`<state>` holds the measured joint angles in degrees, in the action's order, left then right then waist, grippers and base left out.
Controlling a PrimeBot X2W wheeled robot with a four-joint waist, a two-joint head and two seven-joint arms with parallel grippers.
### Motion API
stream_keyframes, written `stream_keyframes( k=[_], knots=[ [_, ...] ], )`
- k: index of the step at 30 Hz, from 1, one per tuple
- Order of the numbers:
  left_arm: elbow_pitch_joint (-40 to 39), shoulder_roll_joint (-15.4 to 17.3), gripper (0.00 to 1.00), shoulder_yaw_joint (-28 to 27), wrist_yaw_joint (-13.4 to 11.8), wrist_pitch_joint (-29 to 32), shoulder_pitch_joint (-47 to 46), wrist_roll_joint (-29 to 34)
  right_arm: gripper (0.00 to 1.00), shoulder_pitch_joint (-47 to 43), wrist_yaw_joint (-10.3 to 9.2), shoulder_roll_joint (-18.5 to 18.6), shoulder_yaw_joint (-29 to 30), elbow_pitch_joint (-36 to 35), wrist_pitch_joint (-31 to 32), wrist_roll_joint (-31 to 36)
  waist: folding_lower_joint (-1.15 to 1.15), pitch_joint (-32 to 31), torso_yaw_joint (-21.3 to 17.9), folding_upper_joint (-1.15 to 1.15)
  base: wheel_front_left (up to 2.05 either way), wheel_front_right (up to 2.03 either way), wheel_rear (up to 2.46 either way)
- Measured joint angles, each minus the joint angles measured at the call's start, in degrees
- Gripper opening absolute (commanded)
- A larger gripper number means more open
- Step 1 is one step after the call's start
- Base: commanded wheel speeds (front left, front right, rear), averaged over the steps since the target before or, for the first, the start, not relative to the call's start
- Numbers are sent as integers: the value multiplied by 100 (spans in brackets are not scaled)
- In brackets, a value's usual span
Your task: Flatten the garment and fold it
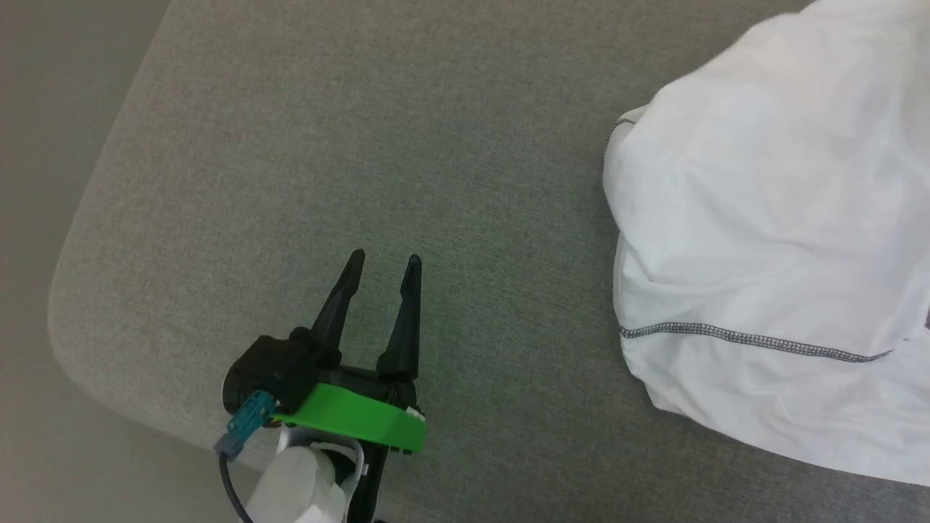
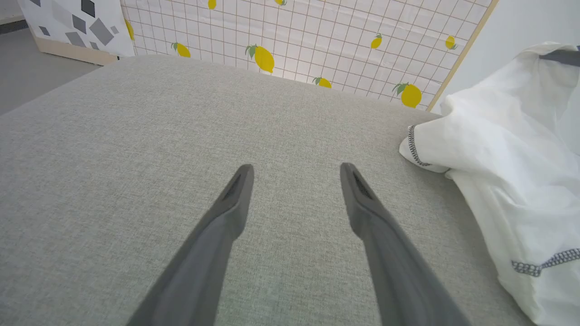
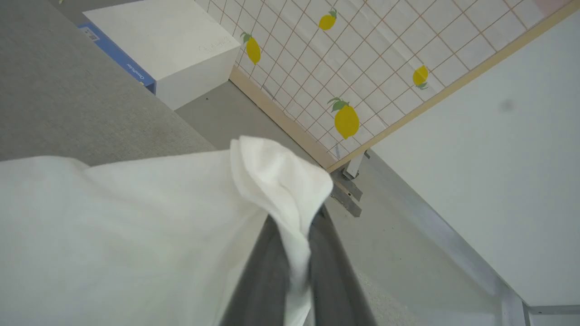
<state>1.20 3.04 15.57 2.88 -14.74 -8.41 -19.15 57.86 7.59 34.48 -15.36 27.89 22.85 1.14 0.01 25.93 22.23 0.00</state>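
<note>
The right hand (image 3: pixel 297 226) is clamped on a bunched edge of the white shirt (image 1: pixel 763 218), heaped at the right of the grey tabletop (image 1: pixel 436 131), well off to the right of the wide-open, empty left hand (image 1: pixel 385 258).

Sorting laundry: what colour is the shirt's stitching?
Dark grey, on the white thin shirt; head view best.

Left gripper (image 1: pixel 385 257), jaws apart, above grey cushion (image 1: pixel 363 109); garment (image 1: pixel 763 218) at right.

The white garment (image 1: pixel 763 218), seamed with dark grey zigzag stitching, lies bunched and rumpled on the grey cushion (image 1: pixel 363 145).
</note>
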Motion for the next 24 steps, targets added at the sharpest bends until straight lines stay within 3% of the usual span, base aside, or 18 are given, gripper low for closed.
stream_keyframes(
  k=[7,12,18,24],
  knots=[
    [33,0,100,-13,-51,0,-76,11,100,-19,0,-433,302,396,-311,108,0,176,52,0,0,0,0],
    [45,0,100,-238,-47,0,-54,193,100,-195,0,-710,814,229,-653,-110,0,26,-48,0,0,0,0],
    [41,2,100,-697,-13,0,296,412,100,-1385,0,-1160,1272,-815,-334,-709,0,-353,-325,0,0,0,0],
    [-35,1,100,-925,63,0,567,504,100,-3316,0,-1233,1614,-2437,761,-1304,-1,-703,-741,0,0,0,0]
  ],
)
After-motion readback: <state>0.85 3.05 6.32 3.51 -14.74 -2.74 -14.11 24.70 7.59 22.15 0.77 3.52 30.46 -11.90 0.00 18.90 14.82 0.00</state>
